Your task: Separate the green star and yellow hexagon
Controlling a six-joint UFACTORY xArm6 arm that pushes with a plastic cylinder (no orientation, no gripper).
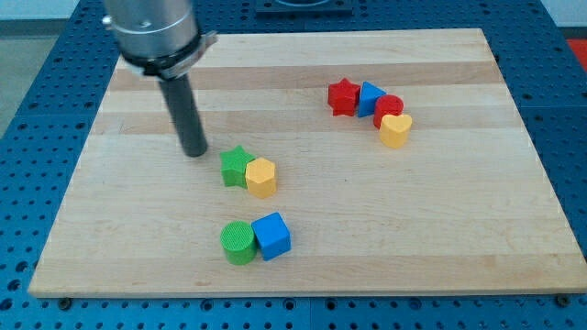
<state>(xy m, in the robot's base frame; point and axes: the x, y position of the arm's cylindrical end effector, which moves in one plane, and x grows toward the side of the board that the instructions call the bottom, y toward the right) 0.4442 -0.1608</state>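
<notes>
The green star [236,167] lies left of centre on the wooden board [303,247]. The yellow hexagon [260,177] touches it on its right side. My tip [193,151] rests on the board just to the upper left of the green star, a small gap away from it. The dark rod rises from the tip toward the view's top left.
A green cylinder [238,243] and a blue cube [271,236] sit together below the pair. At the upper right a red star [342,96], a blue triangle [370,96], a red round block [389,108] and a yellow heart [395,130] form a cluster.
</notes>
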